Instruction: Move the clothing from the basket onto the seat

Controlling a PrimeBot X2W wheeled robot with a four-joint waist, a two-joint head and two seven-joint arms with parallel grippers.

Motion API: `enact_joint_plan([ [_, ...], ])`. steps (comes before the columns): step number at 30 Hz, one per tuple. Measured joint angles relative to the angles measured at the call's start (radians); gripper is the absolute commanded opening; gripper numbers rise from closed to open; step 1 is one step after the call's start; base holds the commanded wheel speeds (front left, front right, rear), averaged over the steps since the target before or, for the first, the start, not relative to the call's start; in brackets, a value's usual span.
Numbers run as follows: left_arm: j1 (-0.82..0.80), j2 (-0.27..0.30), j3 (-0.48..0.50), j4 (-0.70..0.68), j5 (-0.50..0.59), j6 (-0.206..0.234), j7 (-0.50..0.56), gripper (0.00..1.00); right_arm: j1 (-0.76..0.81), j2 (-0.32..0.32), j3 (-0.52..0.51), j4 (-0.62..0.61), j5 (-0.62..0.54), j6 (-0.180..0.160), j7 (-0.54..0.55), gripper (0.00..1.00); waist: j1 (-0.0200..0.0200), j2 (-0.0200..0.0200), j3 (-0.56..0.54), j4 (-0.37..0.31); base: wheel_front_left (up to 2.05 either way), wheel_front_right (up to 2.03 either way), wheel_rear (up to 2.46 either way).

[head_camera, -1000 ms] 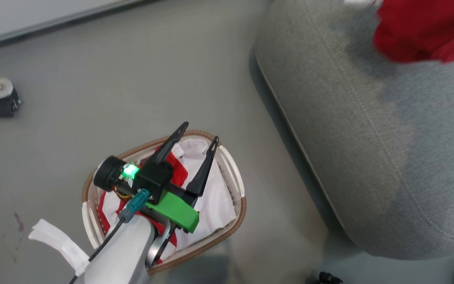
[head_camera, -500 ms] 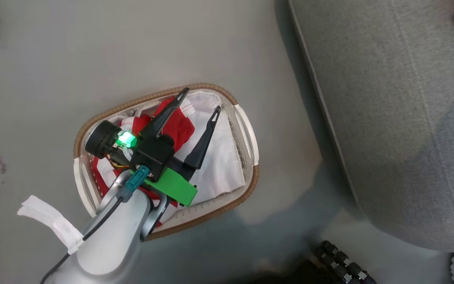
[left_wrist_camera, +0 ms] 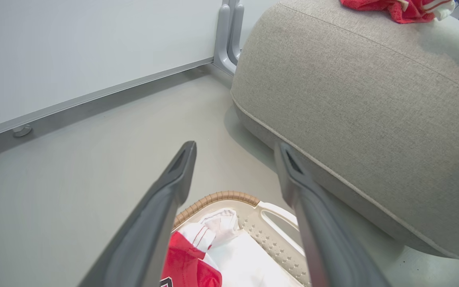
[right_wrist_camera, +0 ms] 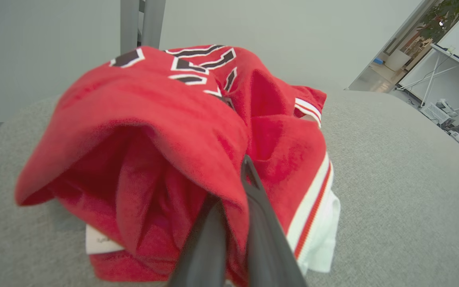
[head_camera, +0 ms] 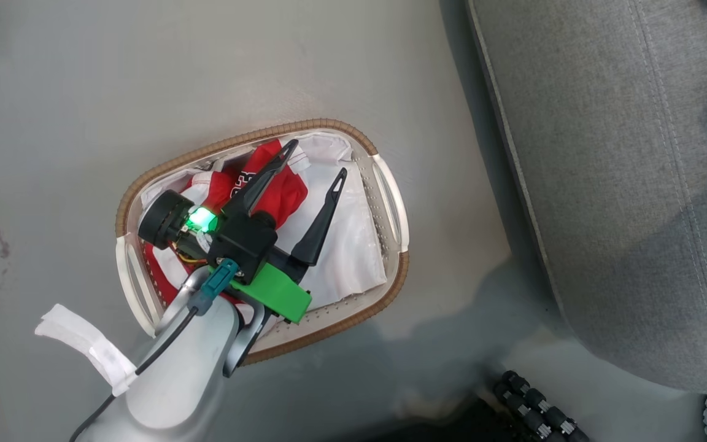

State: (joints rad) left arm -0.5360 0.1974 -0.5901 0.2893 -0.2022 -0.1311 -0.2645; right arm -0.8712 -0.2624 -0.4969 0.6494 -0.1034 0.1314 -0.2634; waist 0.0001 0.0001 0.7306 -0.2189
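In the basket (head_camera: 249, 136), sink your wide-open left gripper (head_camera: 320, 157) onto the red jersey (head_camera: 289, 193), not the white liner (head_camera: 353, 245); your right gripper (right_wrist_camera: 232, 181) pinches the second jersey (right_wrist_camera: 153, 107).

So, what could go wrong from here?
The open left gripper hangs over the basket, one finger above the red jersey, one above the white liner: it may pinch the liner too. The right gripper is shut on the other jersey: pulling back so may drag it off the seat.
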Motion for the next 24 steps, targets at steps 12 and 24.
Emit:
enact_joint_plan([
  [12,0.037,-0.047,0.022,0.005,-0.036,0.000,0.000,1.00,0.172,0.033,0.026,-0.101,-0.009,0.000,0.000,1.00,-0.0001,0.0000,-0.109,0.007,0.00,0.00,0.00],
  [24,0.136,-0.097,0.134,0.005,-0.069,0.000,0.000,1.00,0.222,-0.005,0.144,-0.156,-0.001,0.000,0.000,1.00,-0.0002,-0.0001,-0.300,0.051,0.00,0.00,0.00],
])
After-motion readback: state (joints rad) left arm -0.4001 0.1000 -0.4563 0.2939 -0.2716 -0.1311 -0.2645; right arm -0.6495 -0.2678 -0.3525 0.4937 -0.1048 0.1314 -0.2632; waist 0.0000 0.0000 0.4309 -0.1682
